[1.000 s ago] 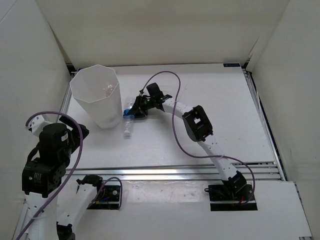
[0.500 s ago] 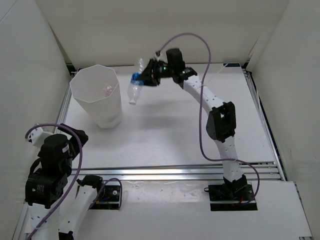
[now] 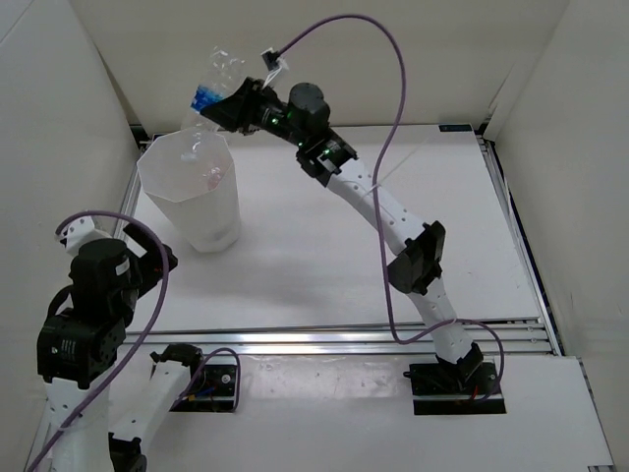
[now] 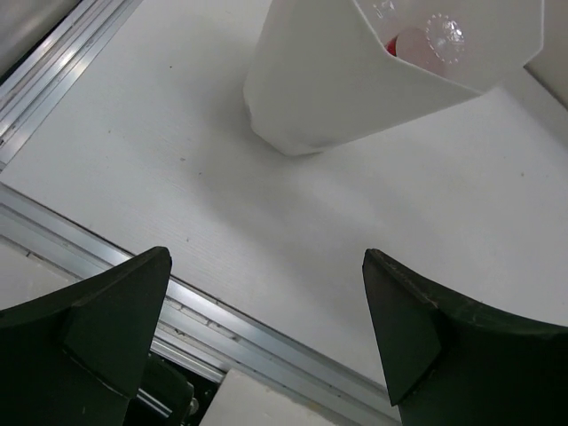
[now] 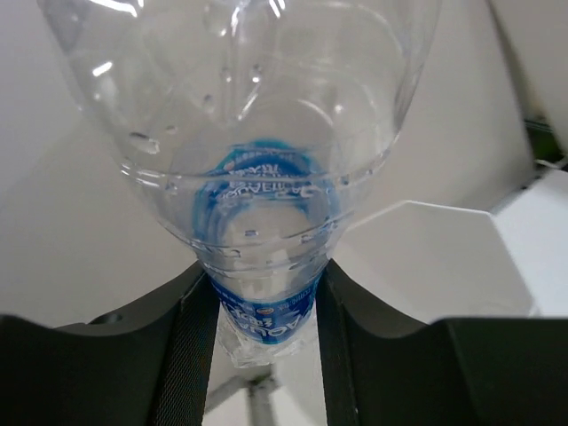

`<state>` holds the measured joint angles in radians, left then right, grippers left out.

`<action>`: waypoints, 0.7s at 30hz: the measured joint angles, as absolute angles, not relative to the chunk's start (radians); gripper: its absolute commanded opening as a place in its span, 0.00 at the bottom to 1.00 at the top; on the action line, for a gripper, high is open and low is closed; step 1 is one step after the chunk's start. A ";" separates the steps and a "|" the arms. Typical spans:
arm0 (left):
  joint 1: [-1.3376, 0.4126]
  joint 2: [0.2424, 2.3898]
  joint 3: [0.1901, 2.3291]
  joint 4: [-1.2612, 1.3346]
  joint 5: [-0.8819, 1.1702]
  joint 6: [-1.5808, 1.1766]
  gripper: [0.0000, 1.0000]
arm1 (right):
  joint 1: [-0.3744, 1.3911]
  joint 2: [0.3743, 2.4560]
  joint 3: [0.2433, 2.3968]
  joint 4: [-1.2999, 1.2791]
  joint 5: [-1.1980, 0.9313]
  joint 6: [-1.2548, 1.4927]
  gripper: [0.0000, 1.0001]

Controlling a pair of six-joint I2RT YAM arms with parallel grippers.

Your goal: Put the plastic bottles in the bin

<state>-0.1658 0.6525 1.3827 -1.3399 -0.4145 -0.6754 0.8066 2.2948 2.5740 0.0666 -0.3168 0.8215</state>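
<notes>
Clear plastic, blue label: the bottle (image 3: 208, 87) is clamped in the right jaws. They grip it across the label, and the wide body sticks out ahead of them, tilted. Right arm (image 3: 378, 206) is stretched up and across to the far left. The bottle hangs in the air over the far rim of the bin (image 3: 187, 197), which stands just below the right jaws. I see no contact between bottle and bin. In the right wrist view both fingers (image 5: 191, 355) press the label from either side, and the white rim shows above and right of them. Purple cable (image 3: 393, 108) arcs off the right wrist. Left jaws are wide open with nothing between them, held well above the worktop (image 4: 266, 231) near its front rail (image 4: 53, 71). The bin stands upright on the worktop ahead of the left jaws, well apart. From the left wrist, a red-capped bottle (image 4: 417, 40) shows inside it, past the rim; how many bottles lie in there I can't tell.
</notes>
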 measured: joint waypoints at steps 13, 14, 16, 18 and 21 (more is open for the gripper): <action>-0.166 0.784 1.487 -1.312 -0.347 -0.559 1.00 | 0.818 2.171 2.428 -0.182 -0.195 0.569 1.00; -0.166 0.774 1.473 -1.292 -0.357 -0.564 1.00 | 0.781 2.111 2.392 -0.211 -0.214 0.614 1.00; -0.166 0.725 1.405 -1.239 -0.395 -0.584 1.00 | 0.658 1.985 2.342 -0.266 -0.282 0.730 1.00; -0.166 0.660 1.305 -1.192 -0.442 -0.611 1.00 | 0.503 1.873 2.304 -0.320 -0.360 0.810 1.00; -0.166 0.558 1.140 -1.106 -0.514 -0.638 1.00 | 0.336 1.742 2.227 -0.431 -0.439 0.857 1.00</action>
